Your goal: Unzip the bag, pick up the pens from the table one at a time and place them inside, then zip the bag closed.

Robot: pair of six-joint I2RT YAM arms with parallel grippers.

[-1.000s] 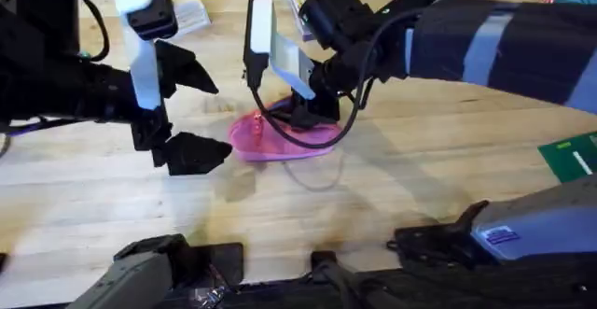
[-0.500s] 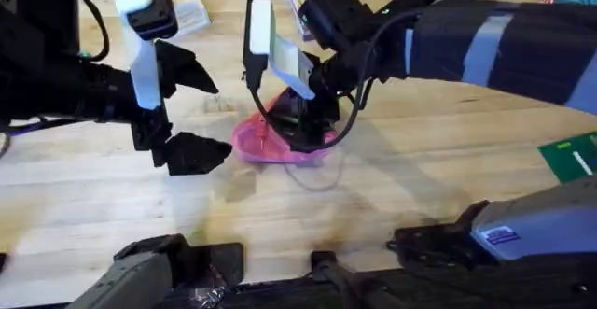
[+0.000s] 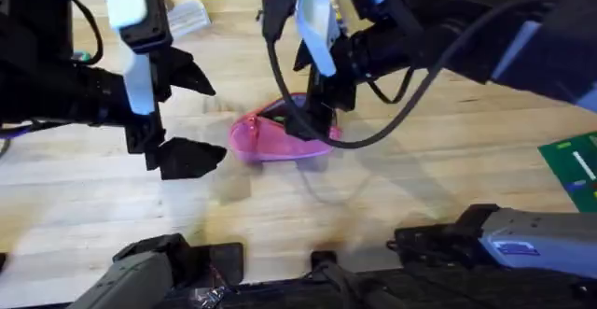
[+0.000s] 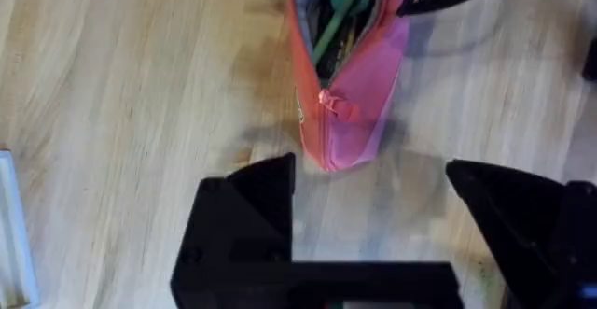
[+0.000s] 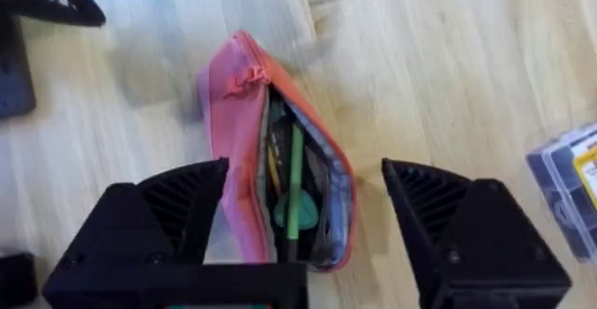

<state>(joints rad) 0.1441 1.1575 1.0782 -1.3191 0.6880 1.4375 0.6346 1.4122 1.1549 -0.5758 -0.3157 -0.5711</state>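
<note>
Right gripper (image 5: 303, 225) had lifted off the bag (image 3: 280, 139), fingers spread and empty. Green pen (image 5: 294, 192) lay inside the unzipped bag on the tabletop (image 3: 420, 178). Left gripper (image 4: 373, 220) spread beside it. Zipping judged next.

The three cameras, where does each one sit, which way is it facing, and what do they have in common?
Overhead: above the arms' bases, looking down and forward over the table; both arms show, the left gripper beside the bag, the right gripper over it.
Left wrist: looks down at the bag's zipper-pull end, its own open gripper at the frame's edge.
Right wrist: looks down into the open bag at a green pen between its open gripper.
Shared: all three show the bag.
</note>
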